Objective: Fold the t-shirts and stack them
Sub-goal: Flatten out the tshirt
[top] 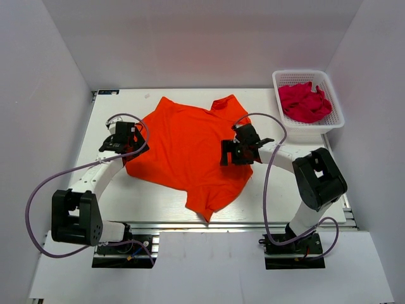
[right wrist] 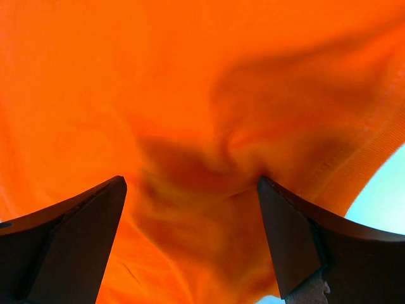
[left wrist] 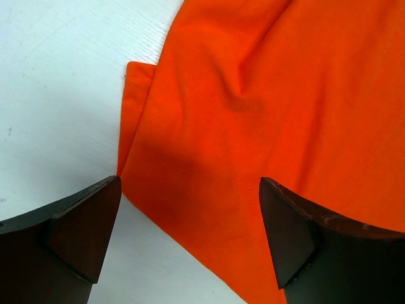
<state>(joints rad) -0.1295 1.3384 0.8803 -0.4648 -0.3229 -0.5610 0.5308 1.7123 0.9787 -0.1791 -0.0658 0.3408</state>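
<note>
The orange t-shirt (top: 190,152) is being seen spread open on the bench (top: 278,202), around the middle, between the two arms. It is lying mostly flat, single layer by the look of it, with wrinkles; no fold is being shown anywhere on it. The crimson-pink t-shirts (top: 305,102) are being kept crumpled in the white basket (top: 335,123) at the far right corner, well apart from the orange one.

Progress is being judged as early: nothing is folded, no stack is being built on the bench, and the pink ones are not yet taken out. All folds and the stacking are being counted as left to do.

The long axis of the orange t-shirt is being read as a diagonal, from the far left down to a pointed corner at the near edge, leaning right. A flap is sticking out at the far right, probably a sleeve. The collar cannot be picked out, so which end is the neck cannot be told.

The left fingers (left wrist: 76,234) are being held wide apart over the shirt's left edge, where cloth meets bare bench; nothing is being gripped. The right fingers (right wrist: 63,240) are also being held wide apart, low over a bunched wrinkle near the shirt's right side, with a ribbed hem at the view's right edge; contact with the cloth cannot be confirmed, and nothing is being clamped.
</note>
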